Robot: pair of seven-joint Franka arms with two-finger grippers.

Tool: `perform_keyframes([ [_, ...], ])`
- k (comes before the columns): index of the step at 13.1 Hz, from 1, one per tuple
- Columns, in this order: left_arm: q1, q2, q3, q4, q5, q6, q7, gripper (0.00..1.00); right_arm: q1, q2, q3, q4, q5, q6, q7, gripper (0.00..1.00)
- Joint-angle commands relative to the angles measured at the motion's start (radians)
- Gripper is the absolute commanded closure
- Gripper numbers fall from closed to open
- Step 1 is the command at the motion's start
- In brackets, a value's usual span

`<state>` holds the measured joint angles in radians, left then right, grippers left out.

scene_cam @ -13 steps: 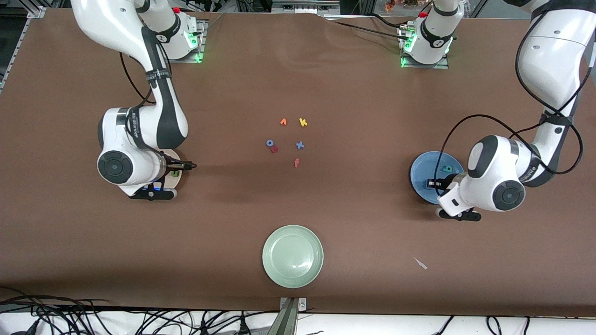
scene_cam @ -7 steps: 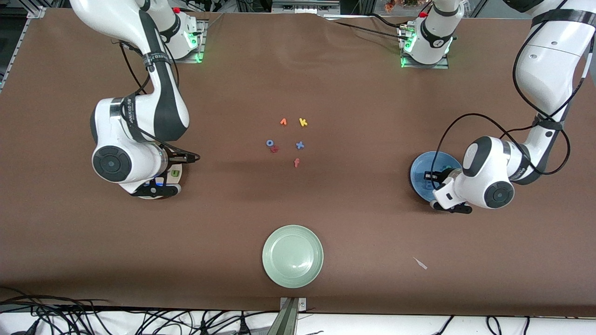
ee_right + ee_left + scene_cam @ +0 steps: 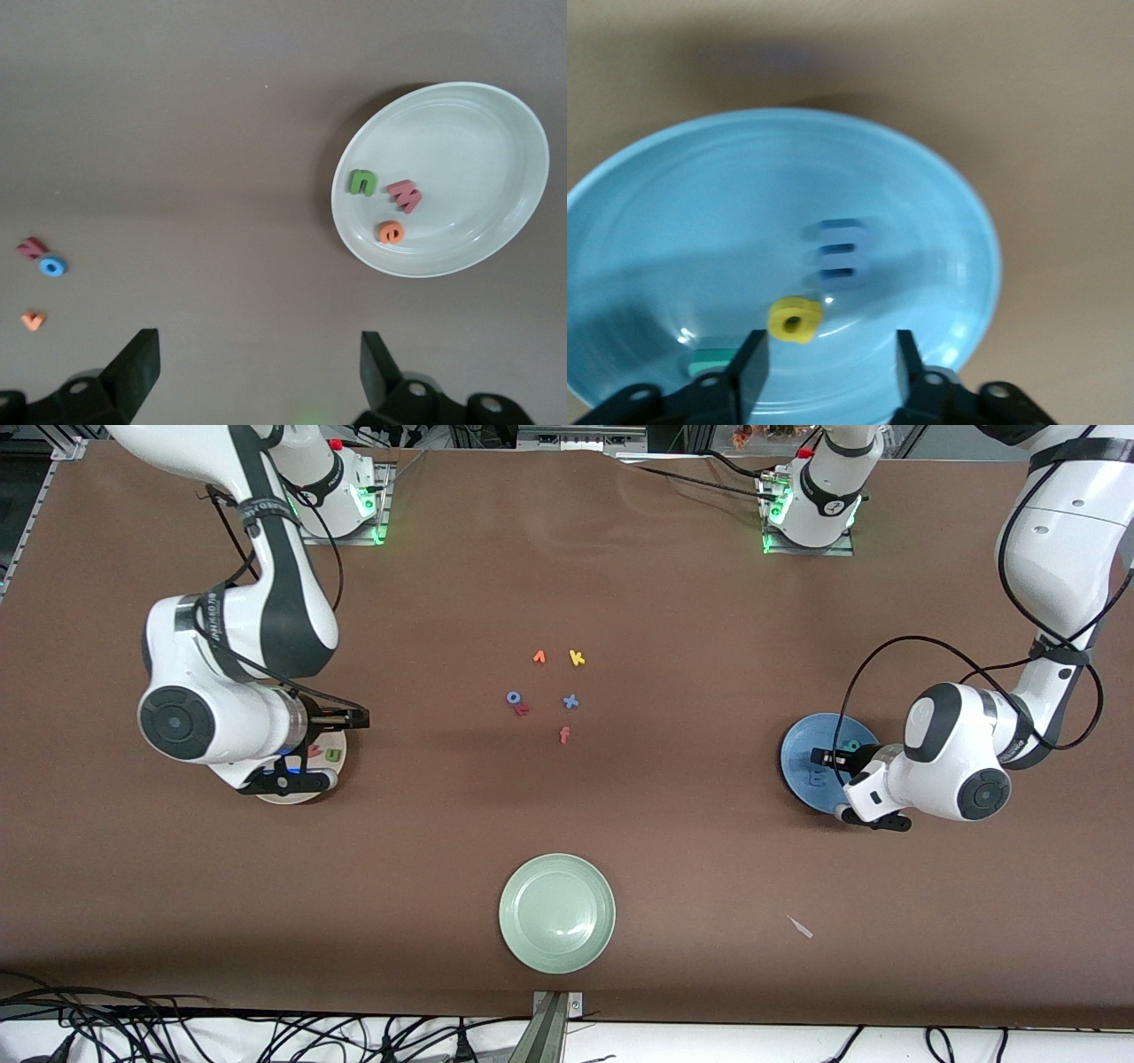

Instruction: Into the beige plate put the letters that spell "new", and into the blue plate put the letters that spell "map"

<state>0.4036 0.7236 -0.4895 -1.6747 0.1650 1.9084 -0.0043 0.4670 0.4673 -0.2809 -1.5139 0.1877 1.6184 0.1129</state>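
The left claw (image 3: 828, 367) is now parted over the blue plate (image 3: 673, 221); the yellow "p" (image 3: 796, 319), freed, lies in it with the blue "m" (image 3: 837, 257) and teal "a" (image 3: 709, 361). The right claw (image 3: 257, 372) has been lifted, wide open and empty, off the beige plate (image 3: 478, 142), where "n" (image 3: 361, 182), "w" (image 3: 405, 196) and "e" (image 3: 391, 232) are seen.

The only readable signs are the foam letters themselves. In the beige plate (image 3: 496, 142) lie "n" (image 3: 361, 182), "w" (image 3: 405, 196) and "e" (image 3: 391, 232). On the worktop (image 3: 673, 638) lie "k" (image 3: 577, 658), "x" (image 3: 571, 701) and "f" (image 3: 564, 734). Arm lettering is illegible.
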Motion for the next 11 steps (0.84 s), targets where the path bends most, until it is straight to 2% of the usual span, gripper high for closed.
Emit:
perform_keyframes([
  [1, -0.003, -0.062, -0.030, 0.022, -0.024, -0.015, 0.018, 0.00, -0.109, -0.133, 0.106, -0.121, -0.031, 0.029, -0.002, 0.00],
  [5, -0.026, -0.125, -0.049, 0.157, -0.012, -0.178, 0.026, 0.00, -0.244, -0.269, 0.250, -0.187, -0.129, 0.018, -0.004, 0.00],
  [7, -0.049, -0.192, -0.050, 0.174, -0.012, -0.196, 0.027, 0.00, -0.300, -0.315, 0.316, -0.200, -0.181, 0.017, -0.004, 0.00],
  [9, -0.074, -0.271, -0.050, 0.193, -0.012, -0.224, 0.029, 0.00, -0.333, -0.355, 0.344, -0.201, -0.185, -0.008, -0.004, 0.00],
  [11, -0.094, -0.282, -0.049, 0.297, -0.016, -0.320, 0.029, 0.00, -0.359, -0.378, 0.345, -0.200, -0.185, -0.015, -0.004, 0.00],
])
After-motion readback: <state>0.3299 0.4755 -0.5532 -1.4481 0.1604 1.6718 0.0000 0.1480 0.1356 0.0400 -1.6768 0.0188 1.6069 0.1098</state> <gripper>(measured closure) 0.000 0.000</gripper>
